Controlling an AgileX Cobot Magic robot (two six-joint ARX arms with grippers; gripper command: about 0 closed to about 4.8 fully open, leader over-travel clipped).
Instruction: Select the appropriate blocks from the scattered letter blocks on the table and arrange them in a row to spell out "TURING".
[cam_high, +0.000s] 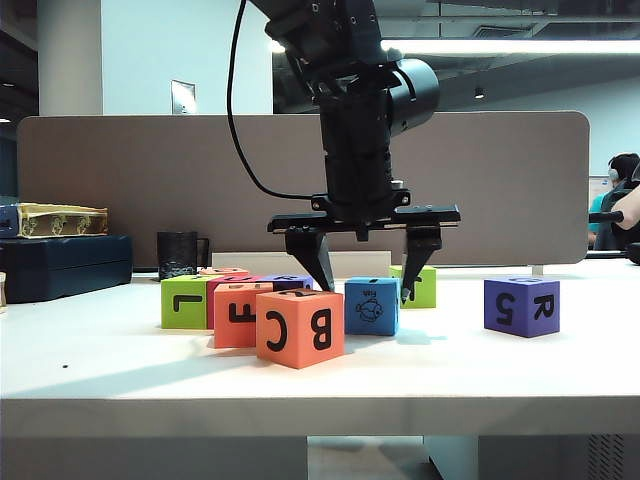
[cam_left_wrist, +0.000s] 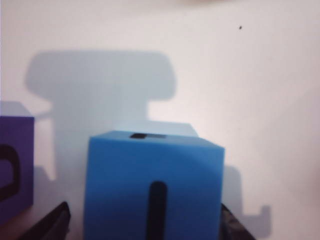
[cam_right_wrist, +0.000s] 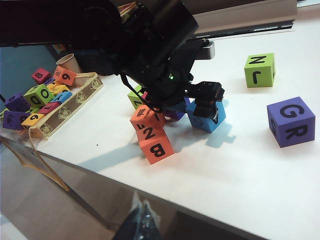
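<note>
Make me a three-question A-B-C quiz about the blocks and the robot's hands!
1. Where is the left hand? A over the paper cup; B astride the blue block; C inside the tray.
2. The block marked 5 and R is: A purple; B orange; C green.
3. The left hand's fingers are: A shut on the orange block; B open; C shut on a cable.
Answers: B, a finger stands on each side of it; A, its faces are purple; B, gaps show beside the blue block. The right hand is only a dark blur at the edge of its own view.
</note>
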